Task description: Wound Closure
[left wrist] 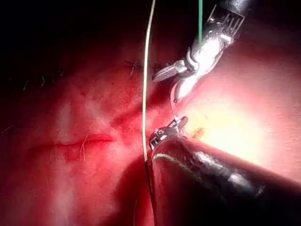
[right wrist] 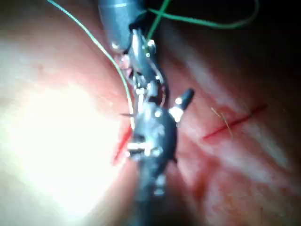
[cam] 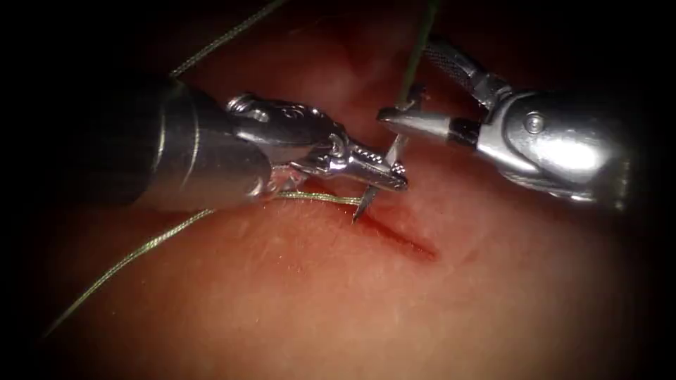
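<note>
One needle is in the scene, and it stands steeply over the left end of the cut, its sharp tip pointing down to the tissue. The tip is at the surface or just above it; I cannot tell if it has entered.

The left tool is clenched on the needle not far above the tip. The right tool reaches to the upper part of the needle, where the dark green thread rises; its jaws look parted there, so I judge it is not holding anything, but this is not fully sure. A paler thread runs across the tissue on the left side of the cut and passes under the left tool.

I think the main danger is the grip so close to the tip: the needle could rotate in the jaws if it is pushed, and scratch the edge instead of entering cleanly. Also the pale thread lies near the tip and could be caught or pierced.
</note>
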Controlling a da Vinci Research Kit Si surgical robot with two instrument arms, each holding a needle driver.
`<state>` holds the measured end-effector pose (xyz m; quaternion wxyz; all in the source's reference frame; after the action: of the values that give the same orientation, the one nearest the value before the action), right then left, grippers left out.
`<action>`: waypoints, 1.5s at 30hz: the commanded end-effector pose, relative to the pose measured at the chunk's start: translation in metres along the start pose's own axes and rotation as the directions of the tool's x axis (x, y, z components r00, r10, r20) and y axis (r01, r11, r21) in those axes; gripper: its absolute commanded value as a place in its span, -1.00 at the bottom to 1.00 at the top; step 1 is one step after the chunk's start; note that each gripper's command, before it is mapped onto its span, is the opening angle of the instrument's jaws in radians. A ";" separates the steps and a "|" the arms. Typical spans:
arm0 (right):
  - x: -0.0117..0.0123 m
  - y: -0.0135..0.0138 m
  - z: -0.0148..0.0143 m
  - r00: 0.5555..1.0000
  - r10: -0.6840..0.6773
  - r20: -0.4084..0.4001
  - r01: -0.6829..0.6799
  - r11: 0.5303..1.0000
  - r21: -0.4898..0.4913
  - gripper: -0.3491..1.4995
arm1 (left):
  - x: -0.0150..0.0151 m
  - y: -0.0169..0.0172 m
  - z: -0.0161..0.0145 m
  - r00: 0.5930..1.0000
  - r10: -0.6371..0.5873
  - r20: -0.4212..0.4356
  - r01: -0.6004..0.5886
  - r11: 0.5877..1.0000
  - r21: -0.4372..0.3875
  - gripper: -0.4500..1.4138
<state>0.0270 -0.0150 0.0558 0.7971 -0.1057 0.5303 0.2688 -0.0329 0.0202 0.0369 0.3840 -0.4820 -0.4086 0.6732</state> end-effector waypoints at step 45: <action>-0.0058 0.0017 0.0047 0.984 -0.179 -0.017 0.180 0.978 0.106 -1.00 | -0.0082 -0.0065 -0.0038 0.908 0.214 0.361 -0.292 0.940 0.175 0.33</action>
<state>0.0273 -0.0135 0.0626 0.8215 -0.1116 0.5345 0.1645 -0.0261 0.0157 0.0442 0.2692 -0.3622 -0.3242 0.8314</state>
